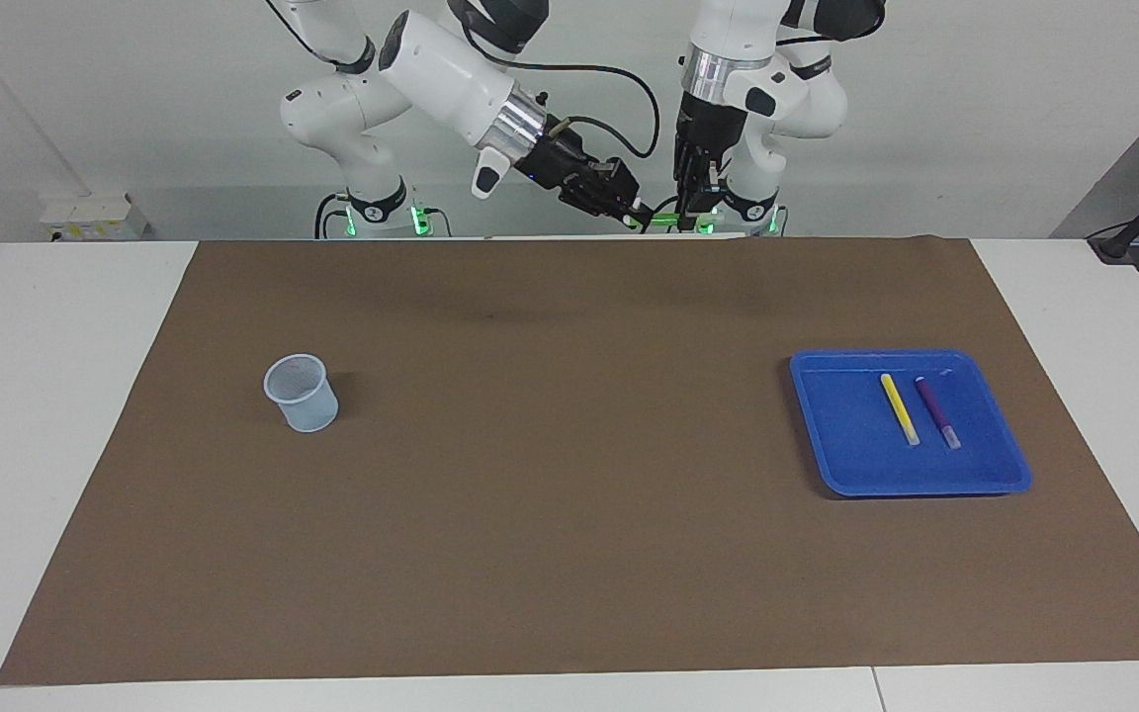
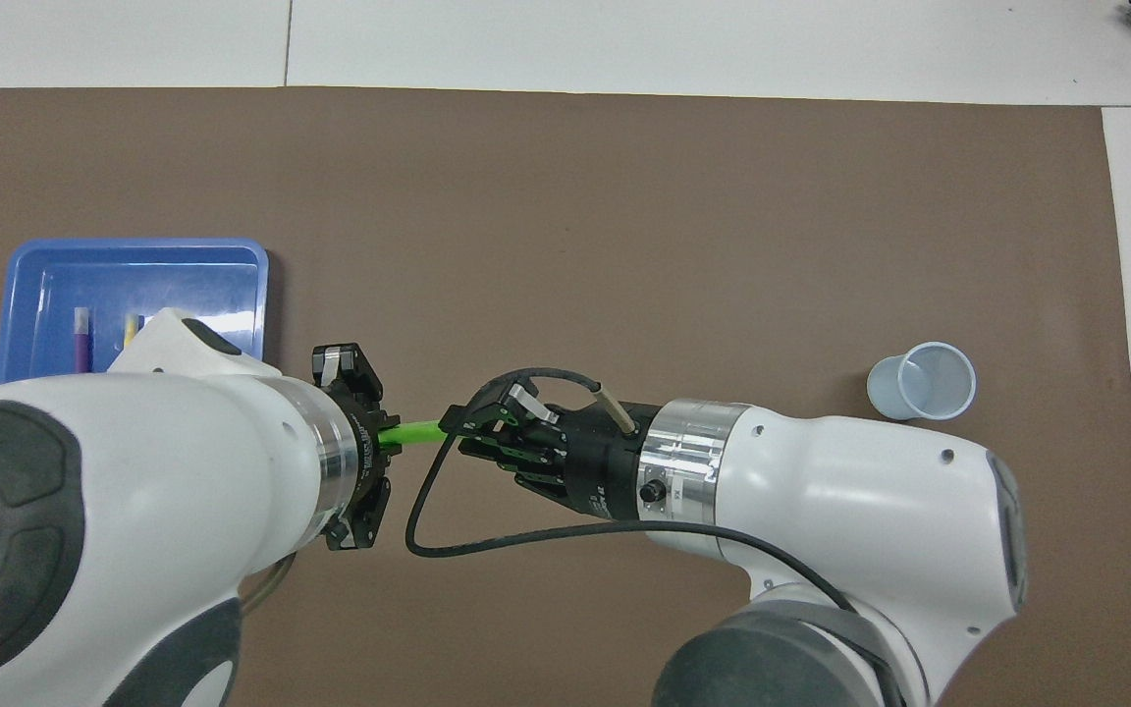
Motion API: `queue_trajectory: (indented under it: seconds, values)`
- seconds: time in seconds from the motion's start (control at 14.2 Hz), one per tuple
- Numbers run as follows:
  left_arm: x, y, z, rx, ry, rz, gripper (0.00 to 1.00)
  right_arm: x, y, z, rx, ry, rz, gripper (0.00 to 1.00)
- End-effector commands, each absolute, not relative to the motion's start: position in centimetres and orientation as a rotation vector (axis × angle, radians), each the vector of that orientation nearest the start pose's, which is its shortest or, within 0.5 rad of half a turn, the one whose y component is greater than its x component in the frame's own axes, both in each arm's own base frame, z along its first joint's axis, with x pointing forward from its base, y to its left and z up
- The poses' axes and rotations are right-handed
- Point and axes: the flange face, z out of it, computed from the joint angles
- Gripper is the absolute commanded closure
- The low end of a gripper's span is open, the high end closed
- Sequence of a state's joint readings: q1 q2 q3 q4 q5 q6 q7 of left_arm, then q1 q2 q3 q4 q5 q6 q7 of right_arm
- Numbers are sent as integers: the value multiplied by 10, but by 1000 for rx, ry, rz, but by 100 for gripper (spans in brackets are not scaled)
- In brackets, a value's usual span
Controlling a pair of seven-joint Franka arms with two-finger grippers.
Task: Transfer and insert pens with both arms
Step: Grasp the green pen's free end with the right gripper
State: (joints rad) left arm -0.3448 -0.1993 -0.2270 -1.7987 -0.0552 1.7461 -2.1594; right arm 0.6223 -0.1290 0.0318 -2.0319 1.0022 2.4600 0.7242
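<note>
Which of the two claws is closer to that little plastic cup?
The right. The right gripper hangs in the air over the mat's middle, on the cup's side; the left gripper, gripping the green pen, is nearer the blue tray.

A brown mat [image 1: 569, 554] covers the white table [image 1: 55, 415], bearing a clear cup [image 1: 302, 393] and blue tray [image 1: 851, 465].

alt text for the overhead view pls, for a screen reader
Above a brown mat, the left gripper grips a green pen and the right gripper is closing on it. A blue tray and a cup sit at either end.
</note>
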Motion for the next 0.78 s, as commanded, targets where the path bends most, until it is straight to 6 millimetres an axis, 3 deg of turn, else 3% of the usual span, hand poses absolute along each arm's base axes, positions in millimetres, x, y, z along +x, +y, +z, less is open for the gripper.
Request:
queue_trajectory:
  seconds: [0.0, 0.14, 0.7]
  values:
    - [409, -289, 636, 2098, 2154, 29, 100, 438, 340, 569, -2032, 761, 147, 81]
    - [409, -288, 636, 2099, 2155, 29, 100, 440, 339, 570, -2025, 765, 126, 98]
    - [410, -287, 636, 2111, 2140, 32, 100, 440, 341, 570, -2022, 762, 125, 100]
